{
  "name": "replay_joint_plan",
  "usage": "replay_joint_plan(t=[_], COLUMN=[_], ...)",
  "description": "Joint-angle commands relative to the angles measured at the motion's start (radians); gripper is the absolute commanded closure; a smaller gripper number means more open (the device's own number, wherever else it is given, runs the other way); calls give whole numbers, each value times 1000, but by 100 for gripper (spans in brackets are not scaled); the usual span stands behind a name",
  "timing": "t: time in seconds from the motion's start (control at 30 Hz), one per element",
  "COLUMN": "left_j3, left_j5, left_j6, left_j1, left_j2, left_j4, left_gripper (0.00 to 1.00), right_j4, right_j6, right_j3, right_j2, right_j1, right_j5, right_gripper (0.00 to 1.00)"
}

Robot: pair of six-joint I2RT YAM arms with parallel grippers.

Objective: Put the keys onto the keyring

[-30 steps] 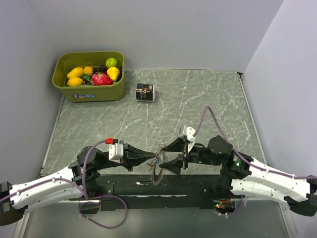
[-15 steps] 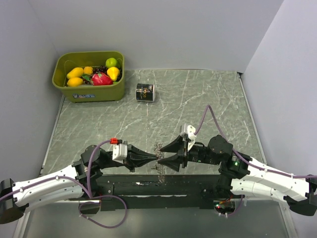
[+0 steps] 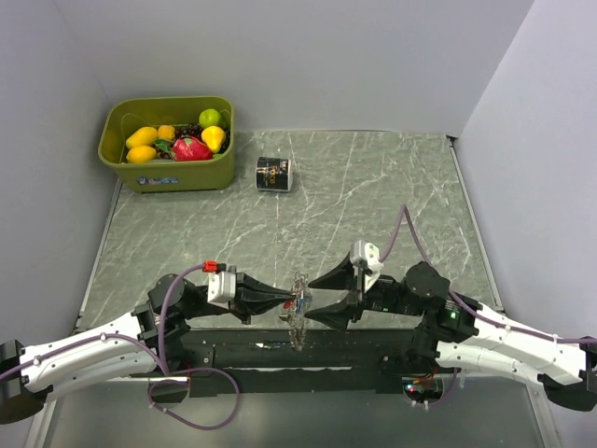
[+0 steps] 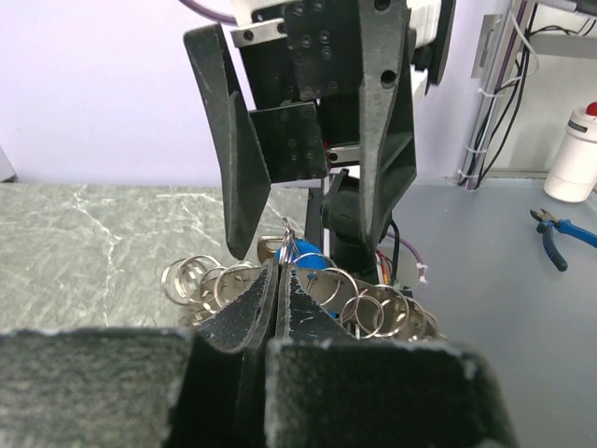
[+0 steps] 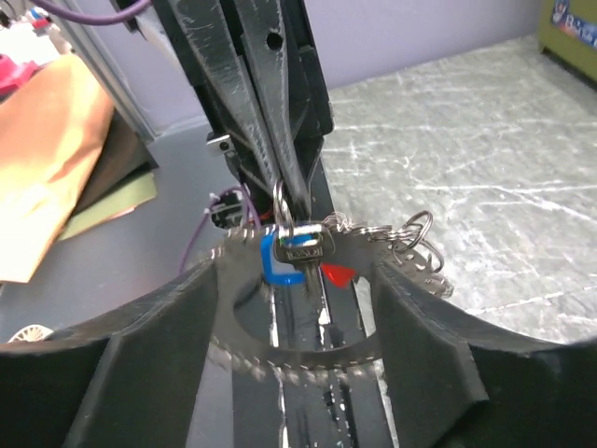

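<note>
- Silver keyring (image 3: 298,315), a toothed wheel fringed with small keys and loose split rings, hangs on edge over the near edge of the table (image 3: 373,196), right between the two gripper tips.
- blue-headed key (image 5: 291,254) hangs in front of the wheel's upper part, directly under the left gripper (image 3: 291,301) tips.
- left gripper: jaws fully clenched, pinching the key's top loop.
- right gripper (image 3: 311,301): jaws spread wide and holding nothing, one finger on each side of the wheel. Can't tell if they touch its rim.
- Writing: the key's metal head is stamped, too small to read. The black can (image 3: 274,174) near the green bin (image 3: 168,173) of toy fruit has a label, which is unreadable, as is the bin's sticker.
</note>
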Motion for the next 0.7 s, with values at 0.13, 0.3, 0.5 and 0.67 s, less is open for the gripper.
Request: replay_joint_plan(t=[0.13, 0.3, 0.5, 0.67], left_j3=[51, 55, 57, 51], left_j5=[8, 23, 33, 39], left_j6=[3, -5, -11, -17], left_j1=[-6, -4, -4, -4], left_j2=[-17, -5, -1, 3], left_j4=[75, 85, 91, 100], left_gripper=[99, 99, 99, 99], right_j4=[35, 65, 102, 118], right_j6=[3, 20, 23, 25], right_j3=[-14, 1, 12, 12], right_j2=[-38, 25, 80, 91], right_j1=[1, 1, 1, 1], right_j5=[24, 12, 6, 6], right_gripper=[21, 24, 34, 40])
